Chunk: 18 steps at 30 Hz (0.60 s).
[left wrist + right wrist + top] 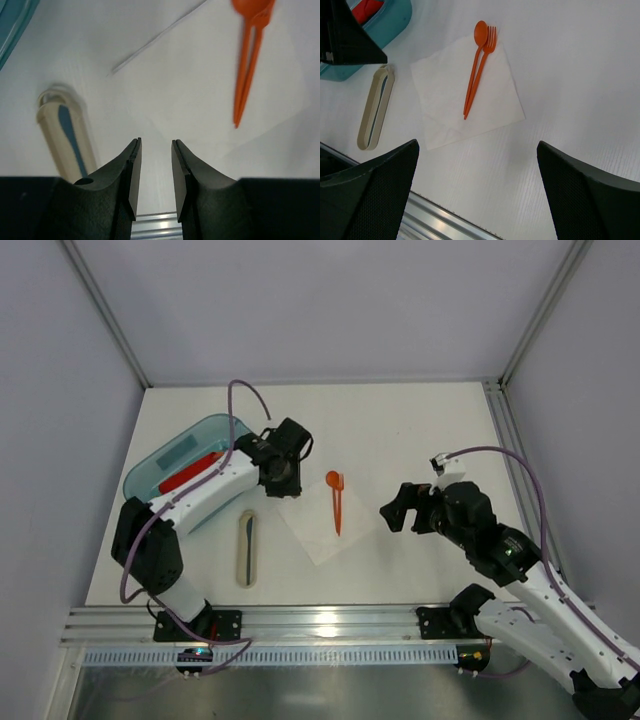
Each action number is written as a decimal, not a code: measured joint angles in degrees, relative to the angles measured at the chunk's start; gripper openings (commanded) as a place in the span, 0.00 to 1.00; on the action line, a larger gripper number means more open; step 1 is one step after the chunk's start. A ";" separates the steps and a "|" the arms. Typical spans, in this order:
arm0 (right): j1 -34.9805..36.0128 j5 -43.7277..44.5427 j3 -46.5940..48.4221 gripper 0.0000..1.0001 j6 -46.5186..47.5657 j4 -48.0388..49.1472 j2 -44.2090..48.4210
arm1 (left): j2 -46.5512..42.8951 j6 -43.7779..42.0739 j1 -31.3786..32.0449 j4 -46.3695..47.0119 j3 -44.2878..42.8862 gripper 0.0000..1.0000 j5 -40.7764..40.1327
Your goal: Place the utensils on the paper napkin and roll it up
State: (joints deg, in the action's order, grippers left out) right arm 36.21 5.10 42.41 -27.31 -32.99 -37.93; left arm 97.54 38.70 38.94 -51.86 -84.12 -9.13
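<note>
Orange plastic: the utensils (337, 502), a spoon (480, 32) and a fork (490, 42), lie side by side on the paper napkin (318, 532), with their heads at its far corner and their handles pointing toward the middle. The napkin lies flat on the white surface (420, 430), between the two arms. Just left of it is a beige oblong case (247, 549) with a blue piece inside; what kind of piece cannot be told. Farther left is a teal tray (200, 423) holding something red (188, 473), partly crossed by the left arm (210, 490). The left jaws hang over the napkin's left corner and hide it from above, with a narrow gap between them and nothing held. The right jaws are spread wide and empty, off the napkin's right side. From above the pair reads as a spoon beside a fork. The right wrist view separates bowl from tines most clearly. The left wrist view cuts off the heads and blurs them, and it shows one napkin edge as a thin line.
</note>
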 measured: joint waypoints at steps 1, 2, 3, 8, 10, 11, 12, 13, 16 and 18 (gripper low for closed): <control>0.00 -0.15 -0.02 1.00 0.00 0.00 0.24 | -2.75 -0.07 -0.33 -0.48 3.30 0.35 -0.76; 0.00 -0.20 -0.04 1.00 0.00 0.02 0.55 | -5.57 -0.02 -0.87 -0.76 7.21 0.34 -1.44; 0.00 -0.28 -0.11 1.00 0.00 0.07 0.85 | -7.43 0.04 -1.44 -1.27 10.05 0.34 -1.84; 0.00 -1.27 -0.55 1.00 -0.02 0.76 1.46 | -13.03 0.28 -6.80 -1.70 23.96 0.32 -1.68; 0.00 -1.73 -0.66 1.00 0.00 0.83 1.57 | -13.84 0.31 -9.40 -0.83 27.69 0.29 -0.63; 0.00 -1.88 -0.66 1.00 0.00 0.83 1.62 | -13.99 0.31 -10.75 -0.39 29.18 0.29 -0.09; 0.00 -1.99 -0.66 1.00 0.02 0.83 1.73 | -14.05 0.31 -12.02 0.15 30.67 0.29 0.35; 0.00 -2.05 -0.66 1.00 0.02 0.79 1.75 | -14.05 0.31 -12.90 0.57 31.63 0.29 0.61; 0.00 -2.01 -0.66 1.00 0.17 0.72 2.51 | -14.05 0.31 -14.34 1.84 33.24 0.29 1.42; 0.00 -1.99 -0.66 1.00 0.17 0.72 3.30 | -14.03 0.28 -14.38 3.04 33.62 0.29 1.95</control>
State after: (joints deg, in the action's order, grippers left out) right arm 36.21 3.11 41.76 -27.14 -32.27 -34.63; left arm 83.50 38.98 24.56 -48.82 -50.50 -7.18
